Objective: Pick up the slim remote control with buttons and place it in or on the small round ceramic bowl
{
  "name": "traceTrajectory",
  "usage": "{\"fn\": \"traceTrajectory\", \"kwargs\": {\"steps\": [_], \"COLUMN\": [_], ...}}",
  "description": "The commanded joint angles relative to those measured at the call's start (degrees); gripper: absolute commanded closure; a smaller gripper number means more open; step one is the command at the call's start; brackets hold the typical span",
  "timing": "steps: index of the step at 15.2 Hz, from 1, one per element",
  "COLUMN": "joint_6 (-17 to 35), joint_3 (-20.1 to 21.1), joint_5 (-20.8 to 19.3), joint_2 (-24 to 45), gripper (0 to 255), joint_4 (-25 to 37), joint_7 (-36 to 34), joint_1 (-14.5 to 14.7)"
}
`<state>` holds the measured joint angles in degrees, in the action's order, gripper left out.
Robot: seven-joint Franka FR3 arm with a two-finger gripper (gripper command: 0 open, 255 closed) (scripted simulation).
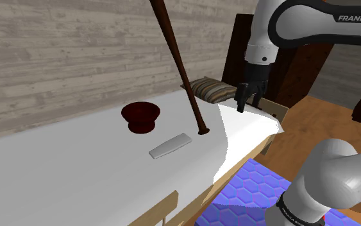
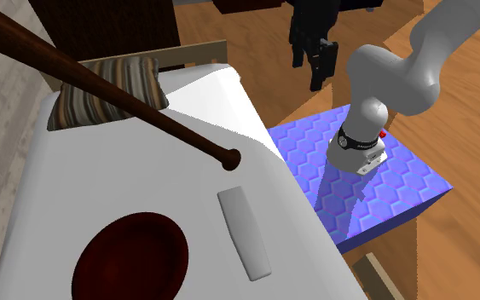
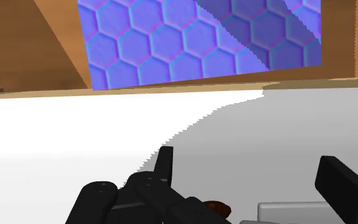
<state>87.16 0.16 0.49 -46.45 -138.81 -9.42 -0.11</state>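
Observation:
The slim grey remote [image 1: 170, 146] lies flat on the white surface [image 1: 76, 167], between the dark red round bowl [image 1: 140, 116] and the surface's near edge. In the second exterior view the remote [image 2: 245, 232] lies to the right of the bowl [image 2: 131, 258]. My black gripper [image 1: 248, 103] hangs open and empty above the surface's corner, well to the shoulder view's right of the remote. It also shows at the second exterior view's top [image 2: 315, 60]. In the wrist view the fingers [image 3: 165, 165] stand wide apart, with a grey slab end [image 3: 292, 211] beyond them.
A long brown bat [image 1: 176, 58] leans over the surface, its knob [image 1: 203, 131] resting close to the remote's far end. A striped cushion [image 1: 212, 88] lies at the far corner. The blue hexagon-patterned stand [image 2: 374, 183] sits beside the surface on a wooden floor.

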Motion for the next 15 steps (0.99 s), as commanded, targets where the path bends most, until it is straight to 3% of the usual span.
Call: {"fn": "traceTrajectory", "kwargs": {"steps": [1, 8, 15], "joint_6": [0.0, 10.1, 22.4], "joint_3": [0.0, 11.9, 23.9], "joint_5": [0.0, 9.2, 14.7], "joint_2": [0.0, 3.0, 13.4], "gripper": [0, 0, 0], "joint_4": [0.0, -5.1, -4.1], "joint_7": [0.0, -25.4, -50.2], "joint_1": [0.0, -3.2, -7.9]}}
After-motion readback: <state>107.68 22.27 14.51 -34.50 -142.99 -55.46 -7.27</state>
